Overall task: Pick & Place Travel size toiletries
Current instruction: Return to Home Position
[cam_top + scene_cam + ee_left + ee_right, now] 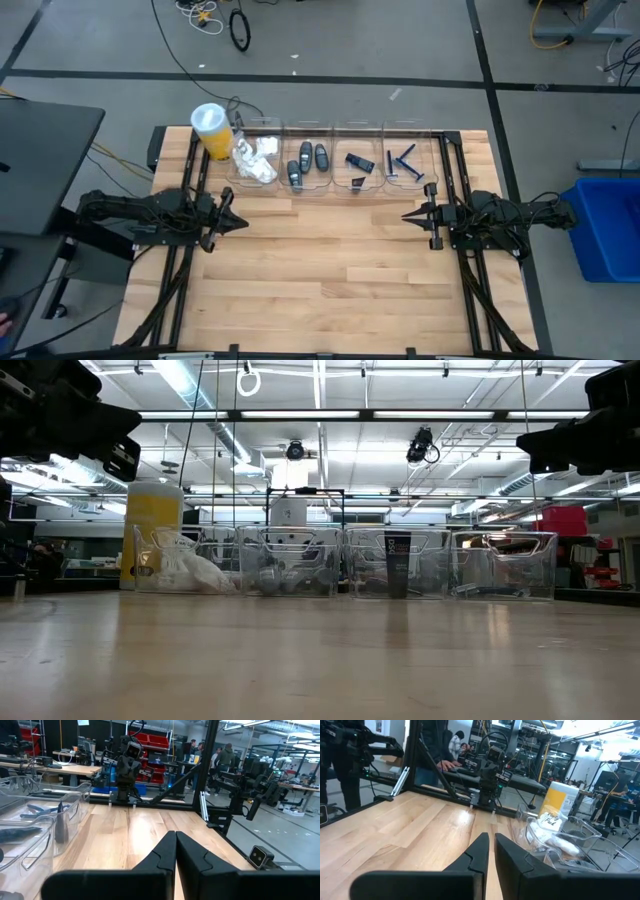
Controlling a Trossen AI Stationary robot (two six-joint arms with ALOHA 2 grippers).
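Pale wooden planks (320,285) carry four clear bins (358,140), one holding crinkled packets (256,160).

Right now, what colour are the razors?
Blue; the razors show best in the high view.

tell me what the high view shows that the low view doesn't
Only the high view: that the left gripper and right gripper are both shut, over bare table near its two sides. It also shows the blue razors plainly in the right-end bin, and a blue bin on the floor.
Only the low view: ceiling lights and the room behind.
Both: the yellow cylinder, the row of four clear bins, and white packets in the bin beside the cylinder.
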